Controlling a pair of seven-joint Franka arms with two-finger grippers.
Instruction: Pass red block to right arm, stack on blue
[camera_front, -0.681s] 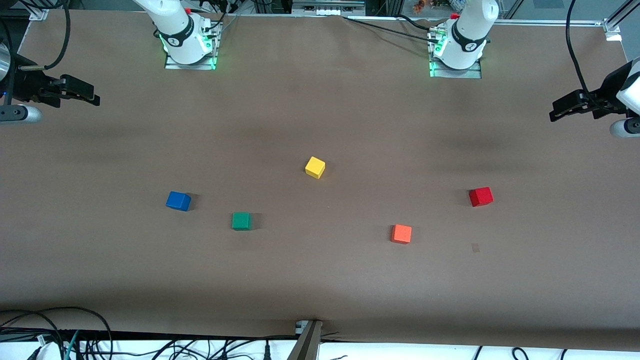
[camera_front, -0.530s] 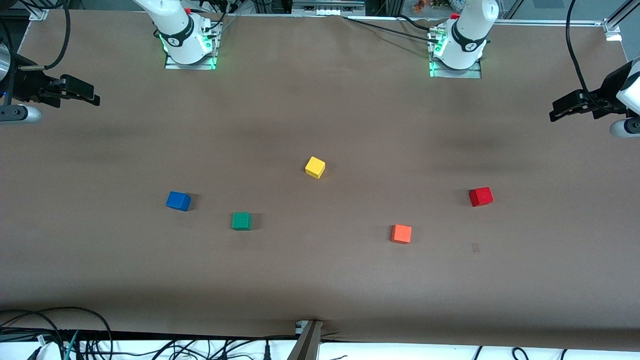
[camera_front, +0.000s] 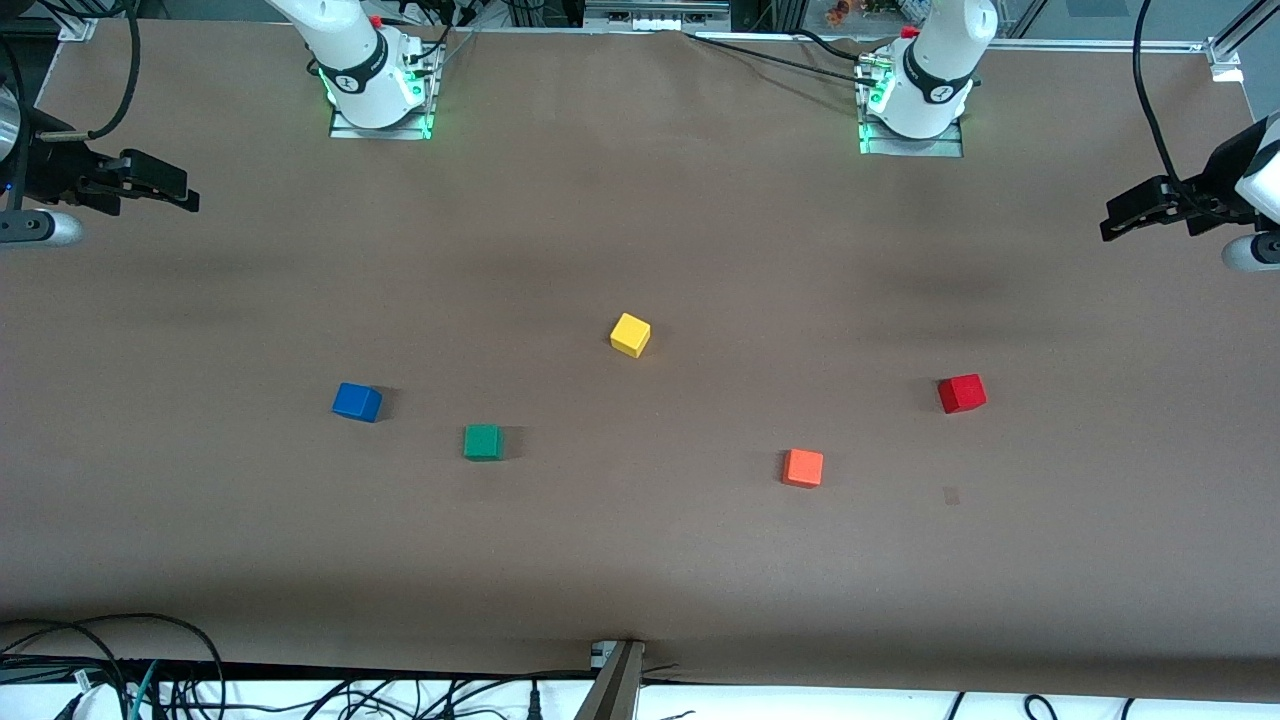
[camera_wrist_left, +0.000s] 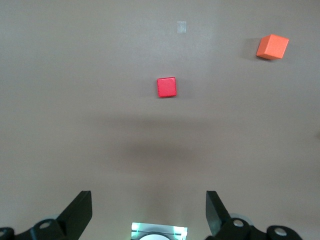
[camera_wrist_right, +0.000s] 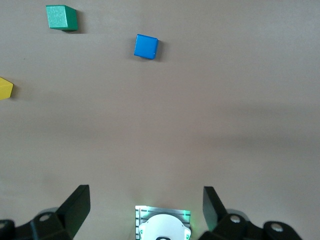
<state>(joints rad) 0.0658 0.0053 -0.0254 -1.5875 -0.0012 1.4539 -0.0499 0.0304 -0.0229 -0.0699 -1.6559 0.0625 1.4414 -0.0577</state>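
Note:
The red block (camera_front: 962, 393) lies on the brown table toward the left arm's end; it also shows in the left wrist view (camera_wrist_left: 166, 87). The blue cube (camera_front: 357, 402) lies toward the right arm's end and shows in the right wrist view (camera_wrist_right: 146, 46). My left gripper (camera_front: 1112, 224) hangs open and empty high over the table edge at its own end, well apart from the red block; its jaws stand wide in the left wrist view (camera_wrist_left: 148, 200). My right gripper (camera_front: 185, 195) hangs open and empty over its own end (camera_wrist_right: 145, 195), and that arm waits.
An orange cube (camera_front: 803, 467) lies nearer the front camera than the red block. A green cube (camera_front: 483, 441) lies beside the blue one. A yellow cube (camera_front: 630, 334) sits mid-table. The arm bases (camera_front: 375, 95) (camera_front: 915, 100) stand at the back edge. Cables run along the front edge.
My left gripper has stayed where it was. The blocks and the right arm have not moved.

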